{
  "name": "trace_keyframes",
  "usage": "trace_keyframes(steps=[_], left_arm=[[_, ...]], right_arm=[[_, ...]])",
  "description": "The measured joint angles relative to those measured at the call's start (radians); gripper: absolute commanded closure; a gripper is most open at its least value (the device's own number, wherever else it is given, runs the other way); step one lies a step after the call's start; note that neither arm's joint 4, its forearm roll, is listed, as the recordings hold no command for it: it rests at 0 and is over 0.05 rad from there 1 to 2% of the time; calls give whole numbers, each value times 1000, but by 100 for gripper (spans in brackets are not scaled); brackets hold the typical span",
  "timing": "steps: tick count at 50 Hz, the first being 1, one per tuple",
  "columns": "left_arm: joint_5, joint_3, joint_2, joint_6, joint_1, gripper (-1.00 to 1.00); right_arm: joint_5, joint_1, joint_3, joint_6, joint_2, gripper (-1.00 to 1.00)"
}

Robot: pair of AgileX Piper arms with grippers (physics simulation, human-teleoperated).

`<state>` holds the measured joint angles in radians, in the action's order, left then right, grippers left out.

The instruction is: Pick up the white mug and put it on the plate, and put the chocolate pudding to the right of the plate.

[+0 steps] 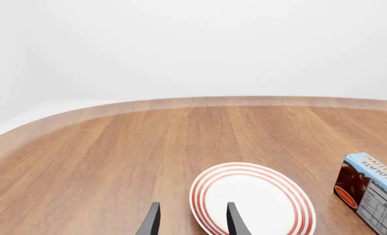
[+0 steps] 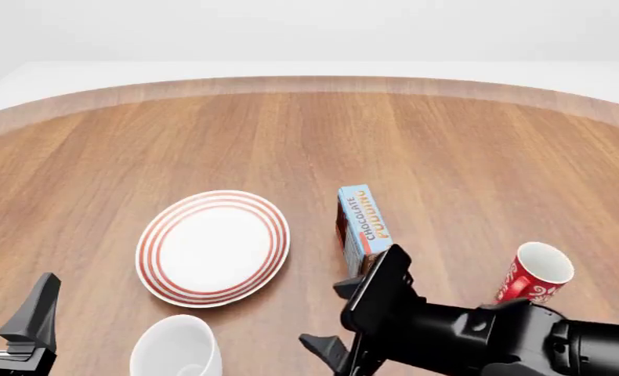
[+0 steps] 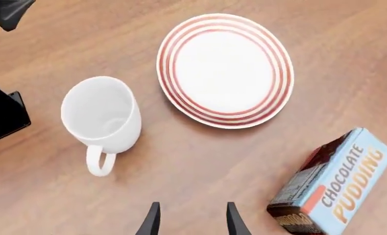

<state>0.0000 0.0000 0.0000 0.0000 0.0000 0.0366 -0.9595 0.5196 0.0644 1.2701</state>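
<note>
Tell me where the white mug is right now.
In the front view, the white mug stands upright on the table at the near edge, left of centre, just in front of the plate, not on it.

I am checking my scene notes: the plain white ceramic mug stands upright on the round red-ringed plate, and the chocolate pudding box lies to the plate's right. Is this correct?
Not quite. The plain white ceramic mug stands upright on the wooden table, beside the round red-ringed plate, which is bare. The right wrist view shows it. The chocolate pudding box does lie to the plate's right.

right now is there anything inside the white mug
Nothing shows inside the white mug: the right wrist view looks into its bare white interior. It stands beside the plate, not on it.
</note>
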Motion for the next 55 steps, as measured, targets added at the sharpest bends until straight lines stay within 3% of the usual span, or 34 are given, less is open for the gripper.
trace_keyframes(steps=[20,55], left_arm=[[0,0,0,0,0,-100],[0,0,0,0,0,-100]], right_arm=[[-16,-103,72,-15,96,-100],[-3,-246,145,-102,221,-100]])
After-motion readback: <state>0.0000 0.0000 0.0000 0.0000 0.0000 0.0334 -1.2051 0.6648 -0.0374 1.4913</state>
